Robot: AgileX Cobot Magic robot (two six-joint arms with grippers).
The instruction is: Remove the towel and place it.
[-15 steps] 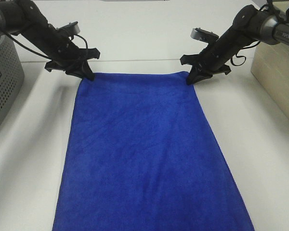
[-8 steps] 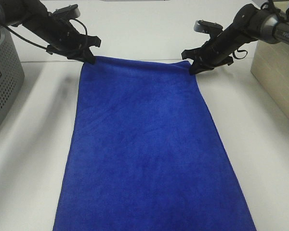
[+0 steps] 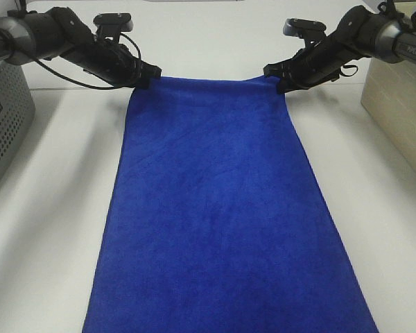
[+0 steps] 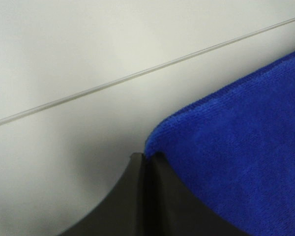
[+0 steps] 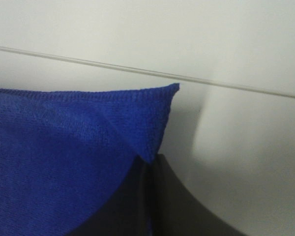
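Towel (image 3: 222, 222): far corners pinched, left gripper (image 3: 150, 73) upper left, right gripper (image 3: 278, 82) upper right; lift both evenly, edge taut.

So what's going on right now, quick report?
Left hand and right hand shut on towel far corners. Far edge lifted, rest on table. Nothing in the way.

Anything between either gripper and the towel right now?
No. The left gripper and right gripper are each shut on a far corner of the towel. Both wrist views show cloth pinched directly between the closed jaws, nothing in between.
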